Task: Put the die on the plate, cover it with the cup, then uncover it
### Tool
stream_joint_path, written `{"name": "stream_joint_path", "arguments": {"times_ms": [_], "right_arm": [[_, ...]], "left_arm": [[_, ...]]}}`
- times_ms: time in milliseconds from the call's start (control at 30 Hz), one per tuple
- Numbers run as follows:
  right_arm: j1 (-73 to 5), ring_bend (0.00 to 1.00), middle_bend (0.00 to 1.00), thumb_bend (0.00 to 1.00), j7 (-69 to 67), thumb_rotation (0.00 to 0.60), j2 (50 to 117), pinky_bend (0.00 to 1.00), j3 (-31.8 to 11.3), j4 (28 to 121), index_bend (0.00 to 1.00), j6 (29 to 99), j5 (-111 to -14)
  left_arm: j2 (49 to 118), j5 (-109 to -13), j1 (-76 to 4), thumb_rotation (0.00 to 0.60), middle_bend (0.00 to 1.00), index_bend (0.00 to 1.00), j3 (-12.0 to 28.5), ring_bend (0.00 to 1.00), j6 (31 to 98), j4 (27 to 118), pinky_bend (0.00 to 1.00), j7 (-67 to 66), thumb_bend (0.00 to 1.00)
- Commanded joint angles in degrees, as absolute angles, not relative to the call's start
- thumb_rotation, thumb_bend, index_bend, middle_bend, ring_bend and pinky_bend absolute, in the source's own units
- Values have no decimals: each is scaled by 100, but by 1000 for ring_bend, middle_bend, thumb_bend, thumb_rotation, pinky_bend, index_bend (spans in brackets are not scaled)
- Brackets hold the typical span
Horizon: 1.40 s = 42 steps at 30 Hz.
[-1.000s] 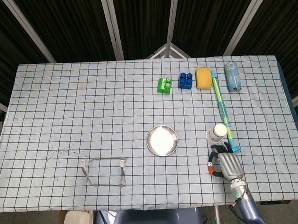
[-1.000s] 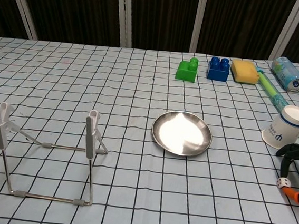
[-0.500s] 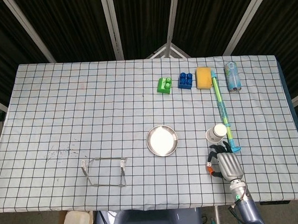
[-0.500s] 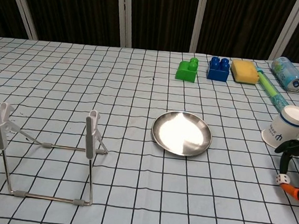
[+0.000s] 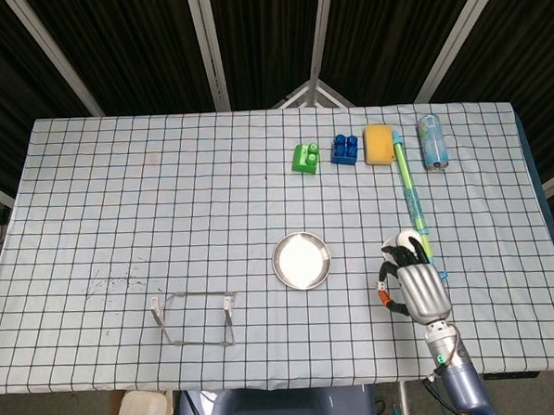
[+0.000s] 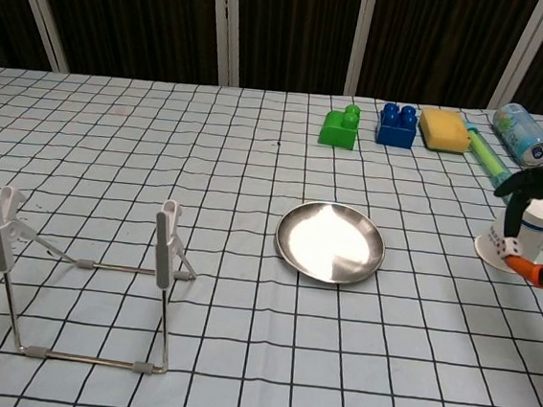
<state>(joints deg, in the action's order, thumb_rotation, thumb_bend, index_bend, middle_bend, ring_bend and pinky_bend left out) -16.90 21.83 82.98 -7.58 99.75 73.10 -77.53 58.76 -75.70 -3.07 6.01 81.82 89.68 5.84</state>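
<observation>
The right robot hand point(image 6: 537, 221) has risen from the tabletop point(image 6: 238, 354) and now pinches the die point(image 6: 508, 248) between thumb and a finger, in front of the cup point(image 6: 522, 232). So the pick looks done; next comes the carry left to the plate point(image 6: 330, 242). The cup bears a small blue logo, not readable.

wire stand point(image 6: 82, 272); green block point(image 6: 339, 128); blue block point(image 6: 396, 125); sponge point(image 6: 444, 130); can point(image 6: 522, 134)
</observation>
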Motion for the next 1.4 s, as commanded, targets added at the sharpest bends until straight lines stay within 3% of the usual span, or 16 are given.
{"name": "stream_joint_path", "arguments": {"times_ms": [33,367,667,933,1400], "right_arm": [[-2009,203,246,412,2607,600,8200,25,-1027,10311,581,7081,-7568],[-3147,203,246,412,3304,600,8658,25,-1625,10236,581,5887,-6410],[-4139,207,246,412,3300,600,9636,25,-1971,9007,582,5173,-5461],[-4569,207,246,413,3041,600,10173,25,-1944,7951,582,4788,-5135],[-4624,207,246,412,2548,600,10288,25,-1678,7398,582,4732,-5193]], "left_arm": [[5871,-7585,-306,600,0,306,599,0,8184,8963,95,600,677],[5868,-7577,-316,600,0,306,609,0,8160,8932,95,647,678],[5878,-7569,-337,600,0,307,641,0,8139,8866,95,748,677],[5932,-7615,-342,600,0,308,721,0,8255,8713,95,955,678],[6287,-7896,-390,600,0,295,805,0,8617,8278,81,1056,678]]}}
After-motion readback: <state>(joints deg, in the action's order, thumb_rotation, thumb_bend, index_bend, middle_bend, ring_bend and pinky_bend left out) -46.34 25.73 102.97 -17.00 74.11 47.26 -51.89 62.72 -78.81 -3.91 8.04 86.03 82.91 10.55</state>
